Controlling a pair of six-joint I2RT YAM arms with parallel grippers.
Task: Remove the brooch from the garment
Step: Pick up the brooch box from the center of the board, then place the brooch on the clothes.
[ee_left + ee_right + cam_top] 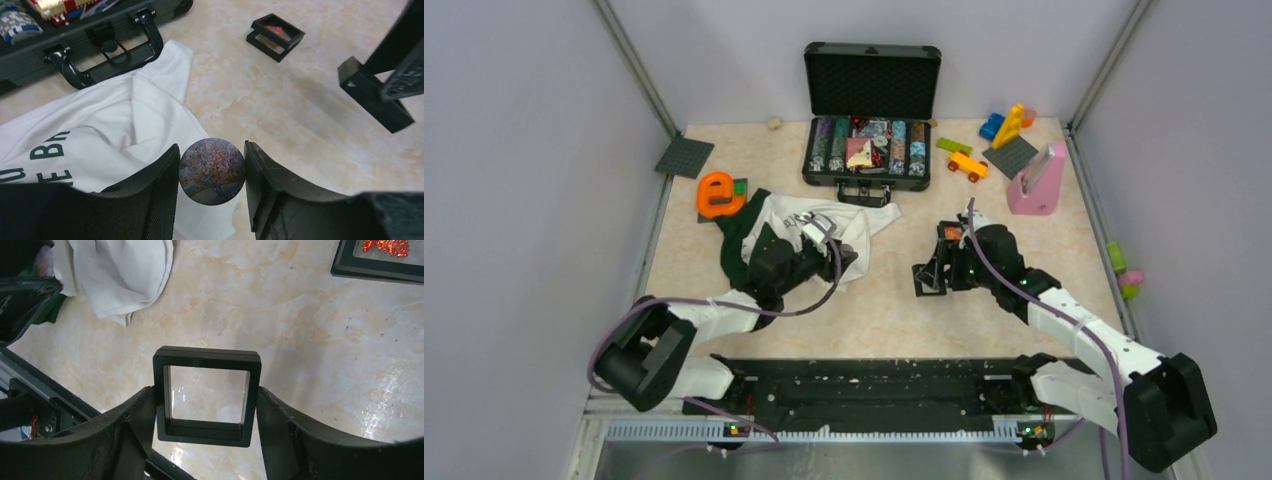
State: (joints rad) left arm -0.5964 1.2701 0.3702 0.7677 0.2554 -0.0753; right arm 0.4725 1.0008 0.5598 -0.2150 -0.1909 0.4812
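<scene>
Overhead from behind, close downward wrist views, sharing garment [150,100]

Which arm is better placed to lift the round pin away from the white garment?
Left. The left gripper holds the round pin between its fingers, directly over the white garment. The right gripper is shut on an empty black frame, over bare table away from the cloth.
</scene>
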